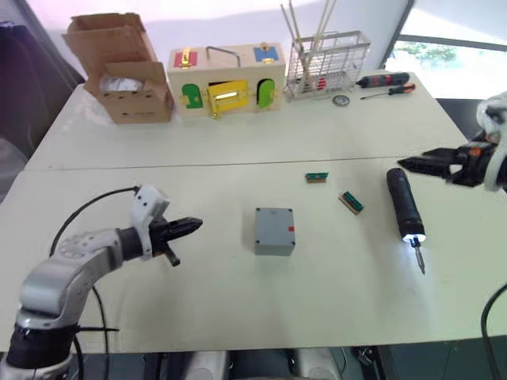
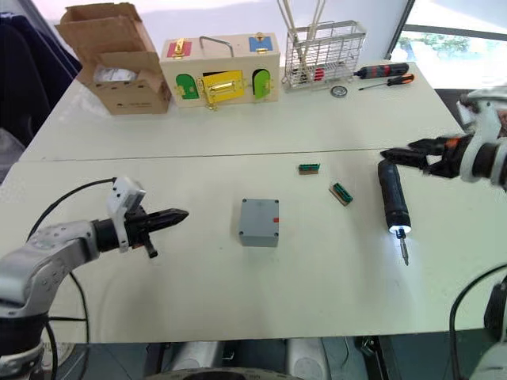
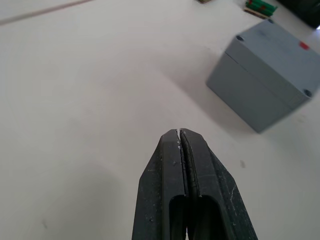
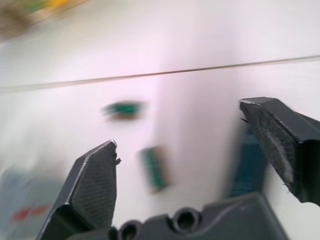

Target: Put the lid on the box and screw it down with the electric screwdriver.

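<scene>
Box point(image 1: 275, 230) mid-table, lid seemingly on; driver point(image 1: 405, 204) lies untouched to its right.
Fetching the driver looks next: right gripper point(image 1: 409, 165) hovers released by its butt; left gripper point(image 1: 192, 226) clenched, empty, apart.

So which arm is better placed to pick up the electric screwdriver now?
Right. The right pincer is open and hovers just beyond the electric screwdriver. The left pincer is shut, to the left of the box.
</scene>
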{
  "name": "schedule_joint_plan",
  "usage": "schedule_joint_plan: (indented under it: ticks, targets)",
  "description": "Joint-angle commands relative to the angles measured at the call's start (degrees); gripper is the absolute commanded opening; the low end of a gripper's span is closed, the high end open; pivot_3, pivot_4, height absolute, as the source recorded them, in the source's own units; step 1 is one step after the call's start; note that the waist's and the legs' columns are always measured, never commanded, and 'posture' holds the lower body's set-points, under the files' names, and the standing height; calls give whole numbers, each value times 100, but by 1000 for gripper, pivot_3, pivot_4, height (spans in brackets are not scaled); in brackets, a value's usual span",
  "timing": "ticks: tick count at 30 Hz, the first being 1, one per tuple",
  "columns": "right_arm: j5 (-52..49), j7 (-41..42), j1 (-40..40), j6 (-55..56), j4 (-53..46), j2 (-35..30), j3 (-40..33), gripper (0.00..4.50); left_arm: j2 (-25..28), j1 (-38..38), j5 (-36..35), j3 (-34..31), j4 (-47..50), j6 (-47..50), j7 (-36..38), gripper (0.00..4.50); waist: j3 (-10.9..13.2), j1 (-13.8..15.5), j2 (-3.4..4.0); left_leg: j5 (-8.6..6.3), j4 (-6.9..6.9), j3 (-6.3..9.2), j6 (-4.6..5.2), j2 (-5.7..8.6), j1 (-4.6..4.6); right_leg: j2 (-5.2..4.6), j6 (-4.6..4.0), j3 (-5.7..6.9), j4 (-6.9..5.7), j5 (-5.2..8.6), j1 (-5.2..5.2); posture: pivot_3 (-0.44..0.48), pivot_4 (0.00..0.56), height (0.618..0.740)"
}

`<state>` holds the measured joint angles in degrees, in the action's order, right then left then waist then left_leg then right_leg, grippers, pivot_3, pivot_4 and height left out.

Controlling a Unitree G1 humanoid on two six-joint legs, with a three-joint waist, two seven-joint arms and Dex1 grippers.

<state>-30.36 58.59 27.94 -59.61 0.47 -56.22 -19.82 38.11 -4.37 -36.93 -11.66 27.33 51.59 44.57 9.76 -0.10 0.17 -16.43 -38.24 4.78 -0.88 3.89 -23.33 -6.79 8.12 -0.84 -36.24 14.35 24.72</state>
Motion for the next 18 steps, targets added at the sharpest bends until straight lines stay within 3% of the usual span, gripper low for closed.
schedule_joint_plan:
  ticks: [1, 5, 7, 12, 18]
  targets:
    - [-872, -23, -1357, -297, -1969, 444, -1025, 4470, -30, 428, -656, -266, 687, 347, -93, 0, -1, 102, 2, -9, 0, 0, 17, 11, 0, -7, -1, -5, 2, -2, -4, 0, 150, 730]
    - [-1160, 53, -3358, -110, -3096, 1027, -1139, 4470, 173, 1163, -732, -42, 1028, 397, -44, 0, -8, 173, -7, -14, -14, -7, 39, 35, 38, -25, -12, -19, 9, -10, -53, 0, 150, 730]
    - [-1247, -101, -3905, 25, -3407, 1300, -1028, 4470, 176, 1317, -737, -14, 957, 330, -55, 0, -10, 197, -15, -23, 4, -8, 50, 25, 85, -20, -11, -15, 22, -5, -98, 0, 150, 730]
    - [-1029, -470, -4357, 505, -3486, 1595, -583, 4470, -22, 1283, -989, 18, 926, 365, -232, 0, -18, 176, -8, -25, 4, -15, 51, 19, 115, -15, -25, -21, 24, 2, -122, 0, 150, 730]
    - [-1169, -689, -4247, 754, -3351, 1579, -415, 4470, -32, 1302, -1071, 97, 971, 333, -373, 0, -18, 185, -10, -25, 7, -13, 52, 19, 114, -14, -12, -18, 31, -2, -123, 0, 150, 730]
